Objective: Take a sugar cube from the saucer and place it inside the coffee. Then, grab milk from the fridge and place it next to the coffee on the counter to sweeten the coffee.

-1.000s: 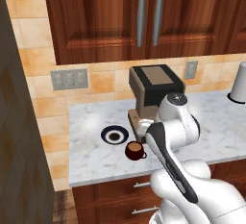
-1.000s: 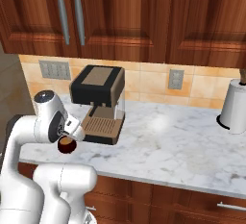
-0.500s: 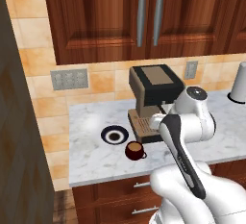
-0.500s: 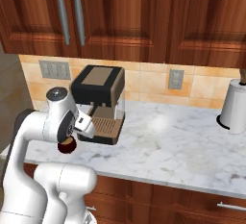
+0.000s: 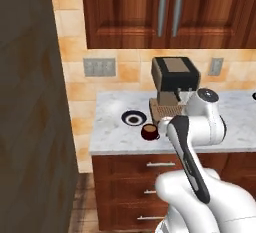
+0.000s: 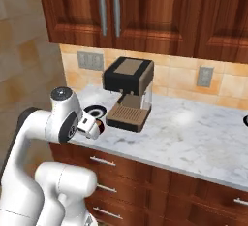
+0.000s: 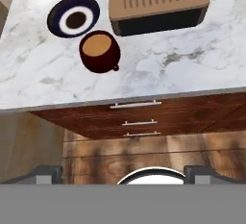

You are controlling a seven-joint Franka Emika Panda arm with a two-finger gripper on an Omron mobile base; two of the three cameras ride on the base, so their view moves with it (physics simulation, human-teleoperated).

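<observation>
- While the saucer [image 7: 74, 16] carries no cube that I can make out, and the coffee [image 7: 99, 51] sits just beside it on the bench [image 7: 182, 69], the sugar step looks done, so the milk and the fridge look to be next; that is a judgement, since a cube inside the liquid cannot be seen.
- Risk one: the cup stands close to the front edge of the bench, right by the saucer and the coffee machine [image 5: 174, 88]. An arm swinging wide toward the fridge could clip the handle and spill the coffee.
- Risk two: the tall dark grey slab at the left of the left base view is a tiled side wall in shadow, and the fridge handle is not visible from here. A blind reach could hit the side wall instead.
- Risk three: the milk is not visible, so its shelf or bin cannot be told. A grasp planned too early could miss.
- Risk four: the spot beside the cup is tight. A carton set down carelessly could nudge the cup or land on the saucer's rim.
- The gripper [image 6: 92, 127] hangs above the bench edge near the cup, its jaws spread fully apart, holding nothing and touching nothing.
- In the hand view the fingertips [image 7: 45, 174] stand far apart at the bottom corners, with drawers [image 7: 139, 117] and floor between them.
</observation>
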